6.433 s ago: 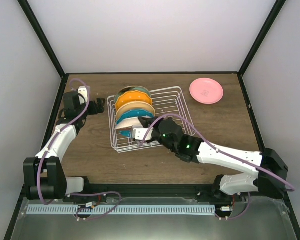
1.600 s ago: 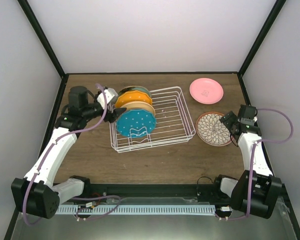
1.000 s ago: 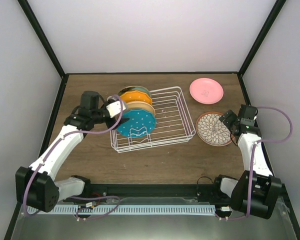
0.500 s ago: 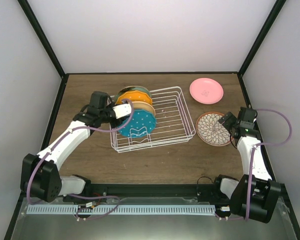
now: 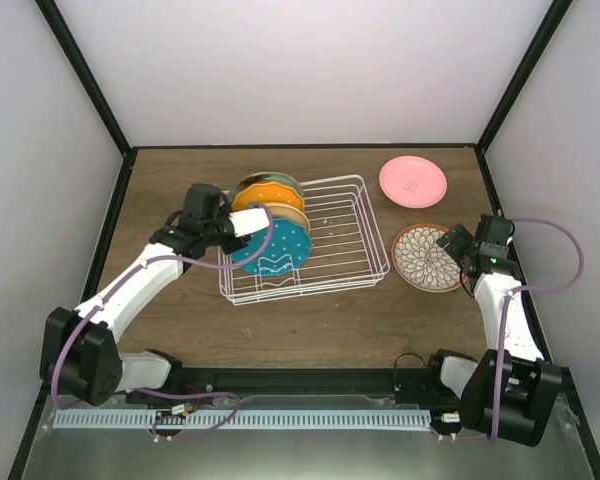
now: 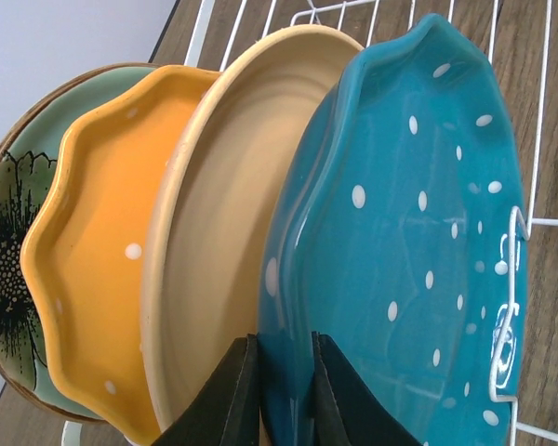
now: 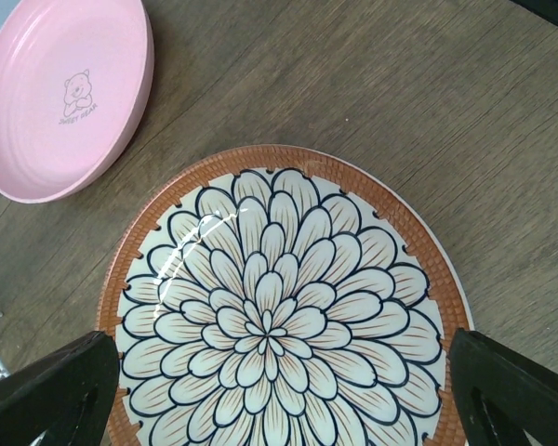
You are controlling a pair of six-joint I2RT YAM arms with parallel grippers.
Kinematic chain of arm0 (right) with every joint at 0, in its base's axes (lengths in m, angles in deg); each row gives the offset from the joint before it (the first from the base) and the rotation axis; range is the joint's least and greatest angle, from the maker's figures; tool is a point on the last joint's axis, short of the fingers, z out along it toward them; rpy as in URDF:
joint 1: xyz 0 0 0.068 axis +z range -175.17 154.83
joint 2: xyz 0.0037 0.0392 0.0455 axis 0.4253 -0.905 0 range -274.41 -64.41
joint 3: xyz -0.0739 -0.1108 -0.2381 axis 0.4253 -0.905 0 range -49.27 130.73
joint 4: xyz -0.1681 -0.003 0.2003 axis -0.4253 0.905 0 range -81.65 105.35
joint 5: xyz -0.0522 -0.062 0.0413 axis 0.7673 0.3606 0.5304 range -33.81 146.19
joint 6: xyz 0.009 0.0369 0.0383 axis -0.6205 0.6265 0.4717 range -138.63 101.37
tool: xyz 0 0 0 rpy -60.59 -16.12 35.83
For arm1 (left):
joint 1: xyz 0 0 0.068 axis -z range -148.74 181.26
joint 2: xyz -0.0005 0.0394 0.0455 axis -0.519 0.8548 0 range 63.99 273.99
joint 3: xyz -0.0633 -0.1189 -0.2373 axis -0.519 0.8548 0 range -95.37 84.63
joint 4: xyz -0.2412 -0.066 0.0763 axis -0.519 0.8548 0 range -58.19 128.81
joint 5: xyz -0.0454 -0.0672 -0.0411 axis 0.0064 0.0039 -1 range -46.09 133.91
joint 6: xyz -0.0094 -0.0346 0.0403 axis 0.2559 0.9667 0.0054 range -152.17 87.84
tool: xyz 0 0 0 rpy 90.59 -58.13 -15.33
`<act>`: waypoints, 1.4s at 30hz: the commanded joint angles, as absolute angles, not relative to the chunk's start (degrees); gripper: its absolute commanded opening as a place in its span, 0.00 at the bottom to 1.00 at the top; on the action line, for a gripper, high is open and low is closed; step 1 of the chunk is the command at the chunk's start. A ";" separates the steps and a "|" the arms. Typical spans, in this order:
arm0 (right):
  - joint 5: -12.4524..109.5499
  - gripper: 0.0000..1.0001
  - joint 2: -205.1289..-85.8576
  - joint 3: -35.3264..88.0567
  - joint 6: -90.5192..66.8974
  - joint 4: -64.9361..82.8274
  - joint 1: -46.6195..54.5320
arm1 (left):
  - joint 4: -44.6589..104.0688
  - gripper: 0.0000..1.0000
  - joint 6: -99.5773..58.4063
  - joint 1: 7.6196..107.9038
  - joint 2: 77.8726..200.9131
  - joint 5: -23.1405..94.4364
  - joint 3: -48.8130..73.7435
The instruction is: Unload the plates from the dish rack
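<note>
In the white wire dish rack [image 5: 330, 245] several plates stand on edge at its left end: teal dotted plate [image 5: 277, 244] [image 6: 418, 232] in front, then a pale yellow one [image 6: 219, 223], an orange scalloped one [image 6: 98, 251] and a sage green one [image 6: 9, 242]. My left gripper [image 5: 242, 226] [image 6: 285, 395] is shut on the teal plate's left rim, one finger on each face. The brown-floral plate [image 5: 425, 258] [image 7: 284, 307] and the pink plate [image 5: 413, 181] [image 7: 60, 93] lie flat on the table to the right. My right gripper [image 5: 458, 243] [image 7: 284, 395] hovers open over the floral plate.
The rack's right part holds only bare wire. The wooden table [image 5: 310, 320] is bounded by black frame posts and white walls. The rack's wire divider [image 6: 507, 307] crosses the teal plate's lower front.
My left arm swung in from the left and its jaws closed on the teal plate's rim. The right arm has moved from over the rack to over the floral plate.
</note>
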State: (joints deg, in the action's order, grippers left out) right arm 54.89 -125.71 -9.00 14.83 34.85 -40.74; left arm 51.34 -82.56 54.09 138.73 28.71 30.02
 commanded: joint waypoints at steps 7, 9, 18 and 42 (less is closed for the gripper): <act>55.16 0.99 -124.50 -11.08 15.33 33.63 -41.08 | 51.53 0.04 -84.12 55.26 134.38 30.58 25.40; 55.01 0.99 -124.61 -11.12 15.51 33.55 -41.11 | 51.54 0.04 -85.00 55.70 133.10 30.93 25.48; 55.37 1.00 -123.83 -11.03 15.80 33.51 -41.08 | 51.02 0.04 -88.06 57.55 129.03 32.72 26.32; 54.09 1.00 -125.41 -11.74 14.52 32.34 -41.03 | 28.73 0.04 -60.27 55.25 123.57 31.76 18.99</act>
State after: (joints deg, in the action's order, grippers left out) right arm 53.67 -125.60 -12.04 15.42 33.10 -40.74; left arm 44.82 -71.72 57.63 124.24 29.71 23.58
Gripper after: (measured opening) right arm 0.997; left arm 0.131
